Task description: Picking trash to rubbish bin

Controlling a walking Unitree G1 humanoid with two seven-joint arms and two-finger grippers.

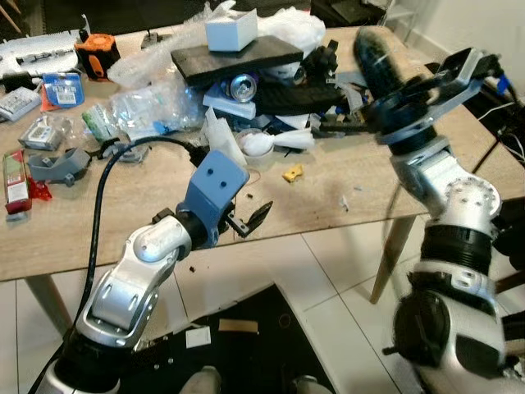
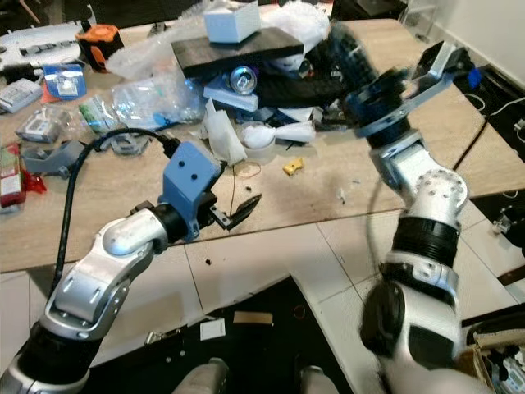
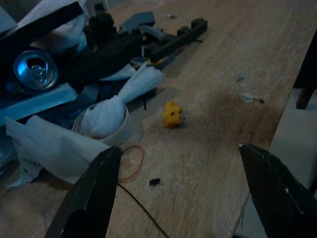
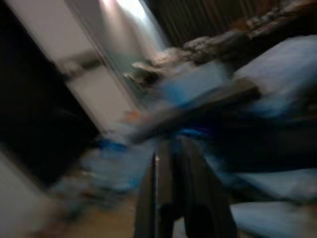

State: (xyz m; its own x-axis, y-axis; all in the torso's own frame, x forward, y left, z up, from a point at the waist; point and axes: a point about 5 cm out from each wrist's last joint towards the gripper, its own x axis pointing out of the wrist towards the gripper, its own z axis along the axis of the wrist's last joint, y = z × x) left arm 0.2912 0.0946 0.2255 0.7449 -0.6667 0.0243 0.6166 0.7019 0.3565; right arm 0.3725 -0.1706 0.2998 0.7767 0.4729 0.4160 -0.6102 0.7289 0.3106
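Observation:
Trash lies heaped on the wooden table. A white cup stuffed with tissue, a crumpled white paper and a small yellow scrap lie along its near side, and a blue drink can sits in the heap. My left gripper hangs open at the table's front edge, short of the cup, with nothing between its fingers. My right gripper is held high over the table's right side. Its blurred wrist view shows the fingers pressed together.
A black board with a white box tops the pile. Clear plastic bags, an orange tape measure and a red packet lie to the left. A black mat covers the floor below.

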